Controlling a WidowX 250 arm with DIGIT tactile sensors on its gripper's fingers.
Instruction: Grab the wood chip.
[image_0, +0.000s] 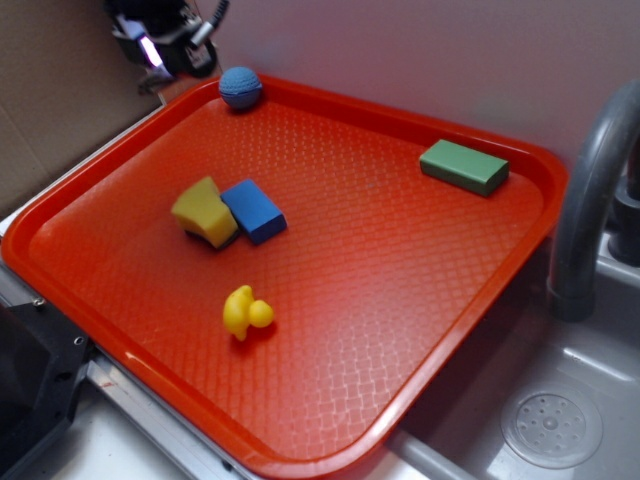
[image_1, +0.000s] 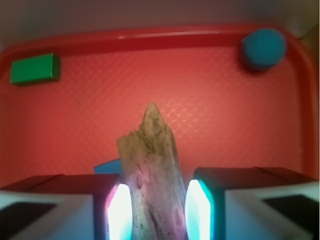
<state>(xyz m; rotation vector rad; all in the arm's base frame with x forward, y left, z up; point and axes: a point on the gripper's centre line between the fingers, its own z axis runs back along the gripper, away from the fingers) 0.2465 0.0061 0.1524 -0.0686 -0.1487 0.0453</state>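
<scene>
**Wood chip in the hand, lifted off the tray**

Nearest the wrist lens stands the wood chip (image_1: 152, 172), a rough tan-brown sliver with a jagged tip, pinned between the two glowing pads (image_1: 120, 212) of the hand (image_1: 155, 212). The pads sit against its sides left and right, so the hand is closed on the chip, which points away from the palm and out over the red tray (image_1: 225, 130).

As a judgement, the grab itself looks done: the chip is clamped, and the tray's patterned floor lies well below it, with nothing touching the chip but the pads. What may remain is only to keep the hold secure; the grip sits low on a tapering, uneven piece, so a slip seems possible.

The wrist view alone shows the chip and the grip. Beyond the chip's tip it shows a green block (image_1: 34, 68) far off to the left and a blue ball (image_1: 264, 47) far off to the right, and a corner of something blue (image_1: 107, 166) just beside the left pad.

The exterior view shows no chip at all; the hand (image_0: 160, 45) is only a dark, blurred shape at the upper edge, near the ball, and its closure cannot be read there. That view does supply the rest of the tray: a yellow sponge (image_0: 204, 210) touching a blue block (image_0: 254, 210), a yellow duck (image_0: 245, 312) further from the hand, and a sink (image_0: 550, 425) beside the tray.
</scene>
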